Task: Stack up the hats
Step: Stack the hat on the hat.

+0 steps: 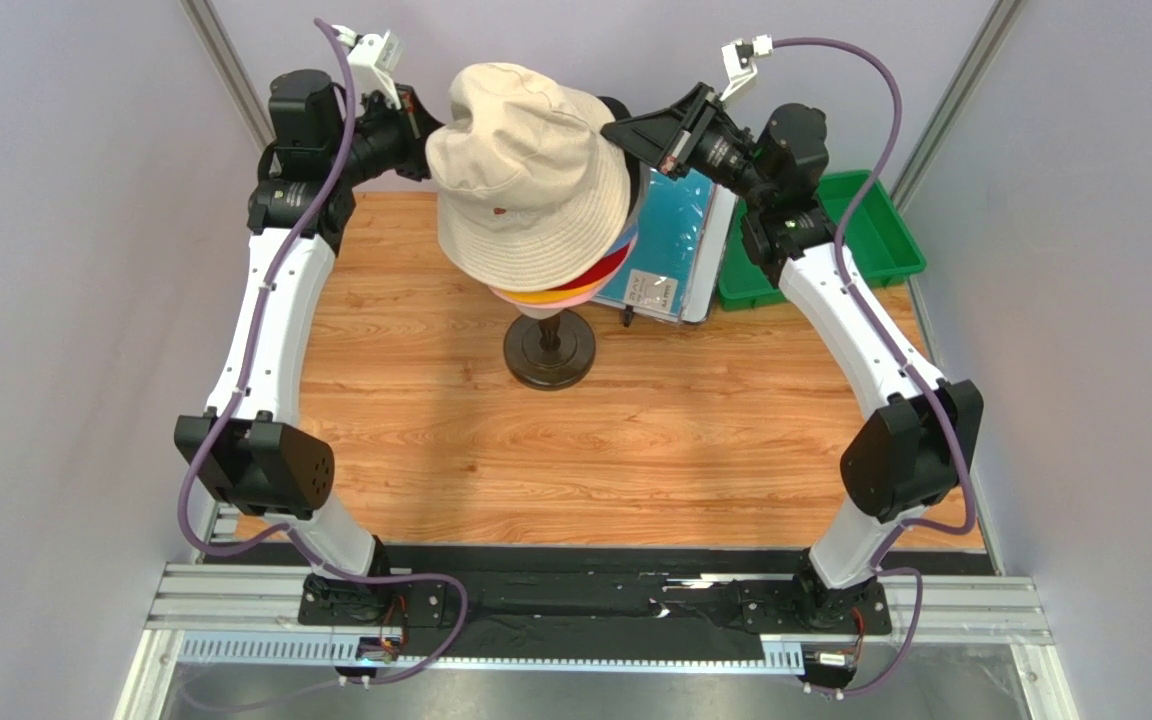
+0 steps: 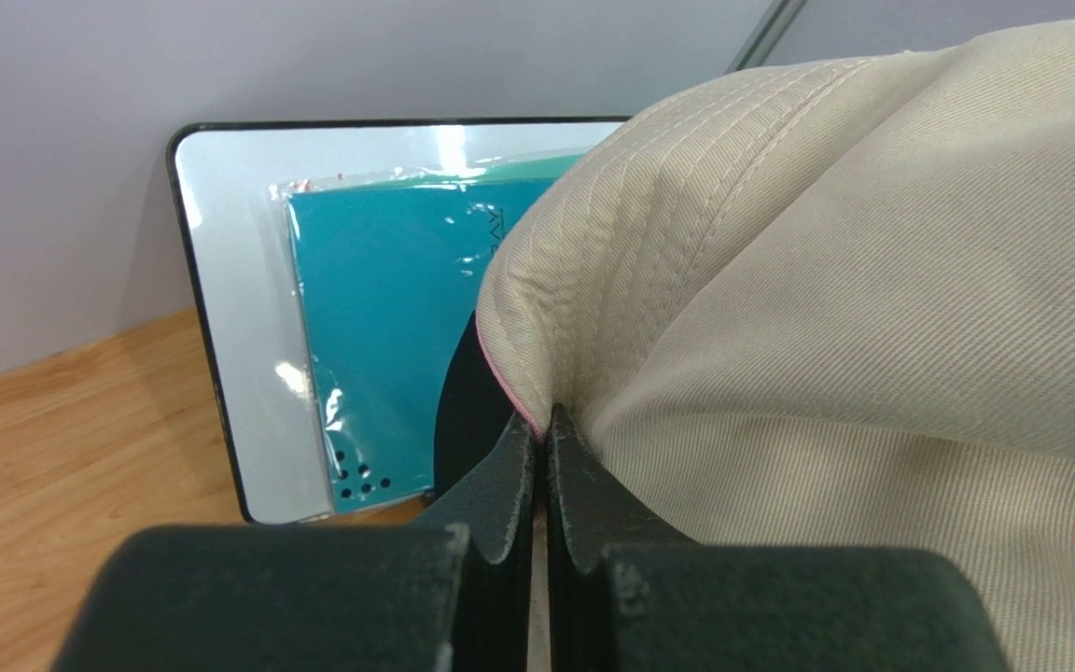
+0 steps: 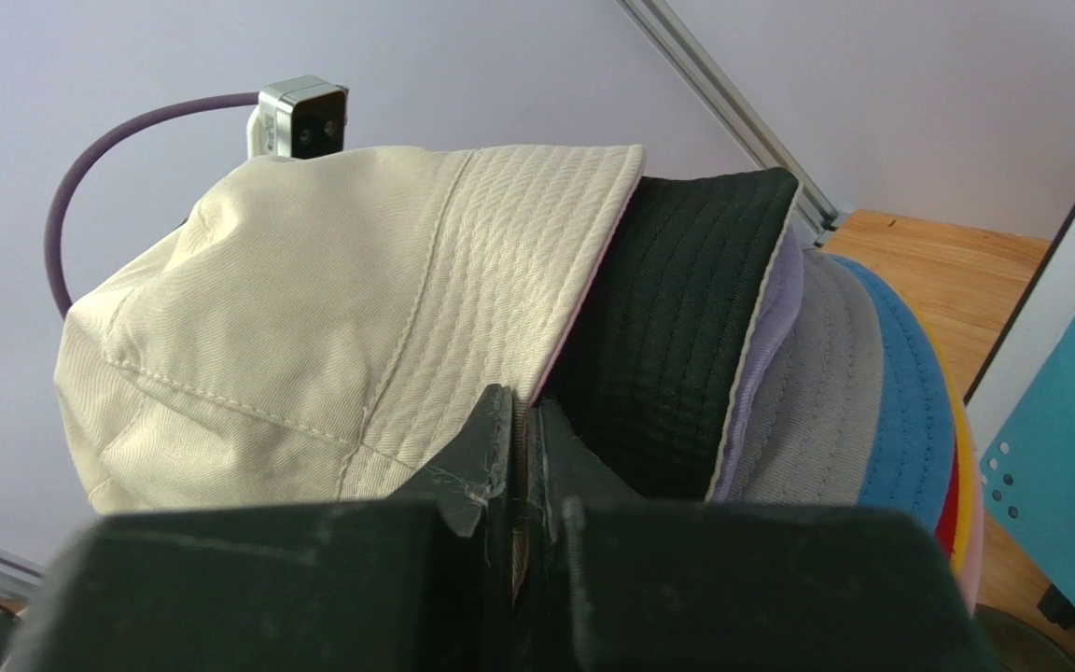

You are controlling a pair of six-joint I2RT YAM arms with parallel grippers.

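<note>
A beige hat (image 1: pixel 530 165) tops a stack of hats on a stand at the back of the table. In the top view, red, yellow and pink brims (image 1: pixel 585 288) peek out beneath it. My left gripper (image 1: pixel 425 132) is shut on the beige hat's (image 2: pixel 852 280) brim at its left side, the fabric pinched at the fingertips (image 2: pixel 546 423). My right gripper (image 3: pixel 526 409) is shut on the beige hat's (image 3: pixel 319 308) right brim edge. Under that brim lie a black hat (image 3: pixel 669 322), a lavender hat (image 3: pixel 810 392) and a blue hat (image 3: pixel 918 420).
The stand's dark round base (image 1: pixel 549 351) sits on the wooden table. A teal sheet in a white frame (image 1: pixel 683 225) leans behind the stack, also the teal sheet (image 2: pixel 361 322) in the left wrist view. A green bin (image 1: pixel 856 225) stands at the back right. Walls close in on both sides.
</note>
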